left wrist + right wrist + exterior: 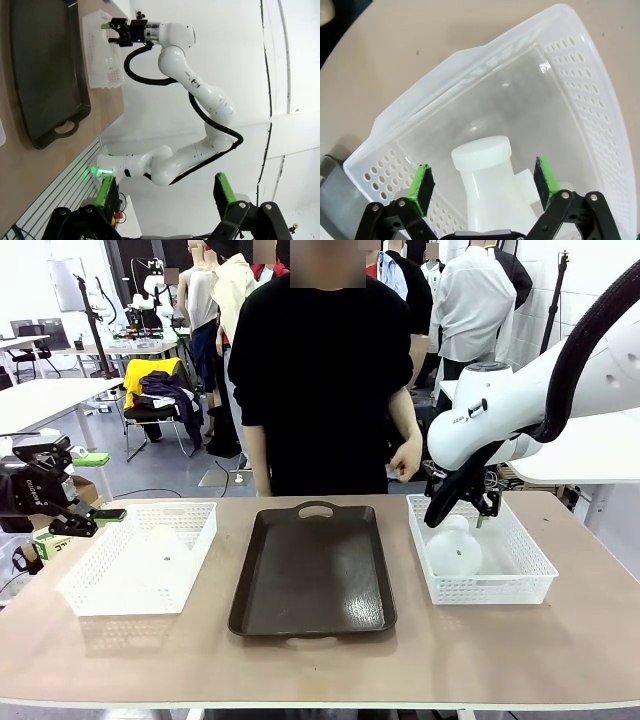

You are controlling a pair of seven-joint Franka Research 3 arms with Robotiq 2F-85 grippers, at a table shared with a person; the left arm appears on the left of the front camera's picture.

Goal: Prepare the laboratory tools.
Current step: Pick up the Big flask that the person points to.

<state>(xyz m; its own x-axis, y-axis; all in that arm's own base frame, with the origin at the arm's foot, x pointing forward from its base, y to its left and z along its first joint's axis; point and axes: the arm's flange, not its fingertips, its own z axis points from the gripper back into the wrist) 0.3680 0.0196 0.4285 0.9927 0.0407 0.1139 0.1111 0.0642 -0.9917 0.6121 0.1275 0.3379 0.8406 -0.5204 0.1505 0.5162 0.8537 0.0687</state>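
One translucent whitish flask [455, 550] stands in the white lattice basket [530, 580] on the right. My right gripper [462, 512] hangs just above it. In the right wrist view this gripper [484, 179] is open, and its green pads [422, 182] flank the flask's neck [482, 150] without touching it. A second, fainter flask [160, 540] sits in the left basket [85, 590]. My left gripper [88, 485] hovers off the table's left end, pointing sideways across it. It is open and empty [165, 195].
A dark brown tray [312, 575] lies in the middle of the table between the two baskets. A person in black stands at the far edge behind the tray, one hand [405, 460] hanging near the right basket's back corner.
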